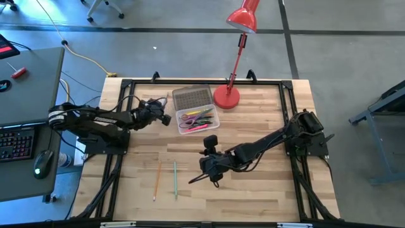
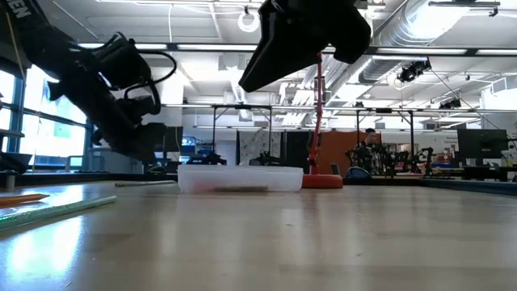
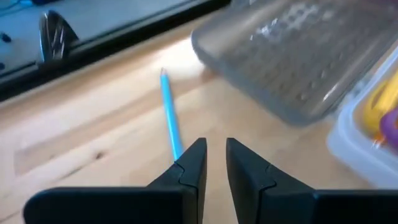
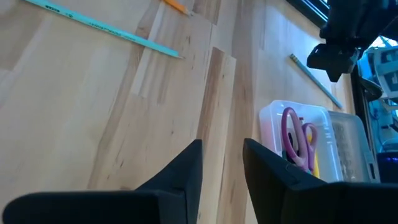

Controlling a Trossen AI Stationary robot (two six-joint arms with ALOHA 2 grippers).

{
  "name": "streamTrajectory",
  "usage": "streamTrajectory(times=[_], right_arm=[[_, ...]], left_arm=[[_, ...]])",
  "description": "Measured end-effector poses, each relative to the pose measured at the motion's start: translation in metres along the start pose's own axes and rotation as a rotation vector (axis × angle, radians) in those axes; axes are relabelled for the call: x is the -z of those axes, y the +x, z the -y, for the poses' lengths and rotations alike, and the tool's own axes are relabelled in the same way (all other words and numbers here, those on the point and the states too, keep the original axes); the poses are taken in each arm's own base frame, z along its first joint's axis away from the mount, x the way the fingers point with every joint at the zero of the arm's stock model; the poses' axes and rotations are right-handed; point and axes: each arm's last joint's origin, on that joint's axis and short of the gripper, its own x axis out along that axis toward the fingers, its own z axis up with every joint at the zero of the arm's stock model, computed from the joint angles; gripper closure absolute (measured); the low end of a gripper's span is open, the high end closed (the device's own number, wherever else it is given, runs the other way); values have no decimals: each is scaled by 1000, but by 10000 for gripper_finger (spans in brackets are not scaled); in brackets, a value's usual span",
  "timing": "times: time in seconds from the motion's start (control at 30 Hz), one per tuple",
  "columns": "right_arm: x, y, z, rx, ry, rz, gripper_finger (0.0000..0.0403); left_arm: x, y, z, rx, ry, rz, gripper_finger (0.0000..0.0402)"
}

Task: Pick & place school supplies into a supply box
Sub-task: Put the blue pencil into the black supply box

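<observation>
Lying just ahead of the open left hand [image 3: 214,163]: a blue pencil [image 3: 169,118].

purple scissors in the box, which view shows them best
The right wrist view: the purple scissors stand out in the supply box, handle loops clear. The high view shows only a small purple shape among pens. The left wrist view catches a purple sliver at its edge. The low view hides them behind the box wall.

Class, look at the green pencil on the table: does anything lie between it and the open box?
Only the right claw hovers near that line. The table between the green pencil and the box shows nothing else; the orange pencil lies beside it.
</observation>
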Motion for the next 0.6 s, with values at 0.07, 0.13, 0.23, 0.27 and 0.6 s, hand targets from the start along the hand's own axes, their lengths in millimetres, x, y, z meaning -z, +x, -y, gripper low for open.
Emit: streamTrajectory(times=[0.07, 0.13, 0.23, 0.27, 0.6], right_arm=[[0, 1, 1, -13, 4, 1, 308], [0, 3, 4, -35, 11, 2, 308], [1, 5, 6, -74, 26, 5, 308], [1, 5, 7, -85, 39, 4, 308], [3, 10, 14, -142, 89, 3, 308]], left_arm=[[3, 0, -1, -12, -2, -26, 309], [4, 1, -1, -15, -10, -33, 309], [4, 2, 0, -10, -16, -30, 309], [3, 2, -1, -14, -15, -25, 309], [5, 1, 0, 9, 27, -45, 309]])
